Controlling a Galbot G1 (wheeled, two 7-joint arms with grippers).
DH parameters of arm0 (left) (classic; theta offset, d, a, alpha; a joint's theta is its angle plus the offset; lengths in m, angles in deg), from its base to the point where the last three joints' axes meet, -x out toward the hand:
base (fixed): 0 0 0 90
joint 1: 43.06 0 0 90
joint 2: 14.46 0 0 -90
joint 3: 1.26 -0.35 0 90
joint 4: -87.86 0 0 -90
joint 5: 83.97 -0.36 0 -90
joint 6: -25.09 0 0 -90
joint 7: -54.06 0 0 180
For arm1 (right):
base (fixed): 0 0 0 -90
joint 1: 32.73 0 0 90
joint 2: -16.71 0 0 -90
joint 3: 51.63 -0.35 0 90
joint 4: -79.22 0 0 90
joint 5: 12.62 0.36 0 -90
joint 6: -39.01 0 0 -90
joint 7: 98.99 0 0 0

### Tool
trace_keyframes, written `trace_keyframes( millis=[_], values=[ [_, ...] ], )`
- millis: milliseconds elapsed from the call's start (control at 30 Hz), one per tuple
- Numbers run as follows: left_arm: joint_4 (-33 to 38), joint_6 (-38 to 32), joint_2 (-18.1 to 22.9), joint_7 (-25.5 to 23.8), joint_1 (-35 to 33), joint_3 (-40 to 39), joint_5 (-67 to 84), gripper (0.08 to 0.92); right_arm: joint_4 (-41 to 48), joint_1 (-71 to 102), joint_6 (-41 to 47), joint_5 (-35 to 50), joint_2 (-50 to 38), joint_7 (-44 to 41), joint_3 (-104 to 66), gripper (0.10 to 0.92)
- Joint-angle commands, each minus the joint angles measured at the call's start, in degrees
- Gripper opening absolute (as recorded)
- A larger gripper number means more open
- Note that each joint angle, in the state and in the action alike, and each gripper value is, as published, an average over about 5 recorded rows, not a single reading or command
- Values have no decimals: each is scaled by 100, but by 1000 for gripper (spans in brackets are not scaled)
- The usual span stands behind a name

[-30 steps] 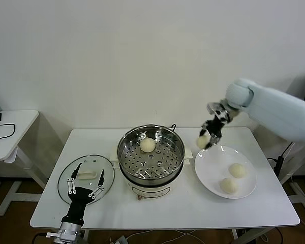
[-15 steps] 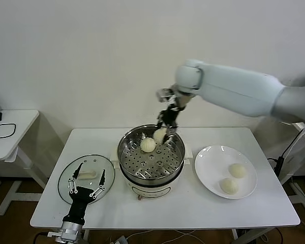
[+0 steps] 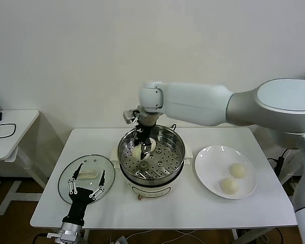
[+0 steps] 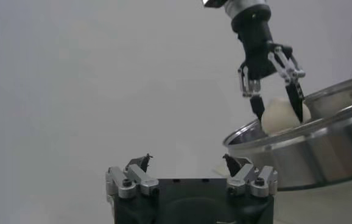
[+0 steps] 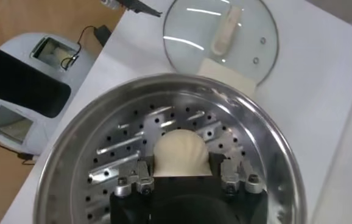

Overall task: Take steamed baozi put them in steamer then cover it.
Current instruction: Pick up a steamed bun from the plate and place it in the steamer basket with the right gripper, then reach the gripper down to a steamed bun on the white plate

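Note:
My right gripper reaches down into the steamer, shut on a cream-white baozi. The right wrist view shows that baozi between the fingers, just over the perforated floor. The left wrist view shows the right gripper with the baozi at the steamer rim. Two more baozi lie on the white plate. The glass cover lies flat on the table, left of the steamer. My left gripper is open and empty over the cover's near edge.
The steamer stands on a white cooker base at the middle of the white table. A small side table with a cable stands to the left. A wall rises close behind the table.
My right gripper carried a baozi from over the plate to the steamer and has lowered it inside, toward the left part of the floor. The left arm has not moved.

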Motion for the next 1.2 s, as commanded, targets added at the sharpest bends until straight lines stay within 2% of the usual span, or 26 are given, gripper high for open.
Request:
trace_keyframes(
  millis=[33,267,367,500,600,733,867,1200],
  values=[
    [-13,-8,-4,5,1,4,3,823,143,347,90,30,323,212,136,619],
    [-43,-11,-2,13,11,12,4,823,229,408,92,-61,311,251,120,635],
    [-48,-12,-6,13,18,21,9,823,176,404,90,-46,262,297,91,678],
    [-46,-10,-4,15,19,26,14,823,-35,283,91,-62,77,303,-19,778],
    [-34,-10,0,17,5,40,15,823,-357,41,85,-92,-262,237,-127,815],
    [-11,-11,2,16,-22,64,14,823,-889,-349,47,-259,-1021,67,-364,822],
    [20,-4,7,15,-36,63,6,823,-1289,-673,-188,-766,-2140,-390,-648,823],
    [55,9,23,7,-49,31,-29,823,-1570,-411,-1111,-2113,-4716,-1473,-741,823]
  ],
)
